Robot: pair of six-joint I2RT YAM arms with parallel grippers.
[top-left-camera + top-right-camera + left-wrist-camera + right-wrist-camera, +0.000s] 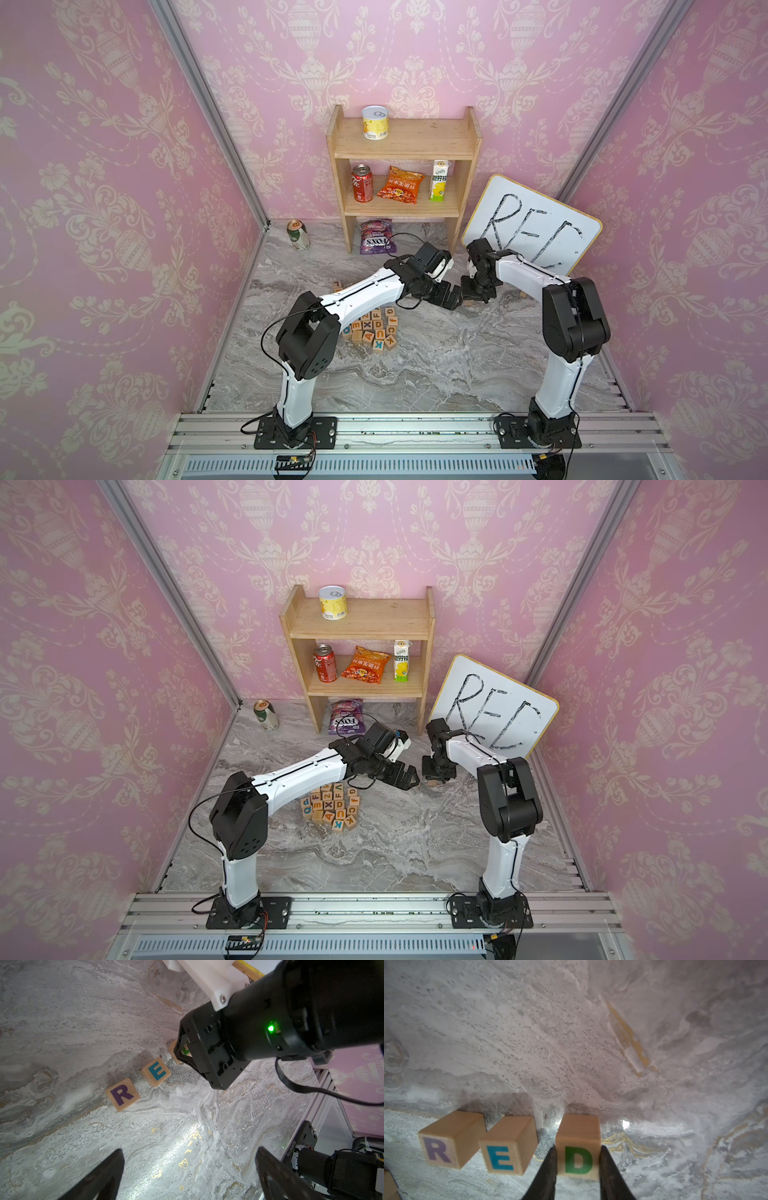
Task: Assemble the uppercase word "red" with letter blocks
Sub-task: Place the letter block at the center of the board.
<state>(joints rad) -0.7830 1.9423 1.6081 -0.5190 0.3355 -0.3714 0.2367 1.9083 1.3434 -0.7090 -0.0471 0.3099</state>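
D block (578, 1147), green letter, pinched on its two side faces by the right gripper (578, 1148). It sits near the foot of the whiteboard (536, 232), last in a row with the E block (508, 1147) and R block (446, 1140). Cannot tell if its base is fully down on the table.

Left gripper (189, 1153): fingers spread wide, holding nothing, hovering near the row on the side away from the whiteboard.

Step in hand, as I judge it: setting down the D.
- The gap from D to E looks wider than the gap from E to R, so nudge it closer before letting go.
- Keep the D face square with its neighbours.
- Open the fingers slowly and lift straight up, because a light cube may cling to a finger and twist.
- Keep the left arm out of the way.

Surface: grey marbled table (436, 365) with gold veins, glossy, likely slippery. Spare letter blocks (374, 328) lie heaped well apart from the whiteboard. A wooden shelf (405, 145) of cans and snacks stands just beside the whiteboard. Pink patterned walls (83, 166) on three sides.
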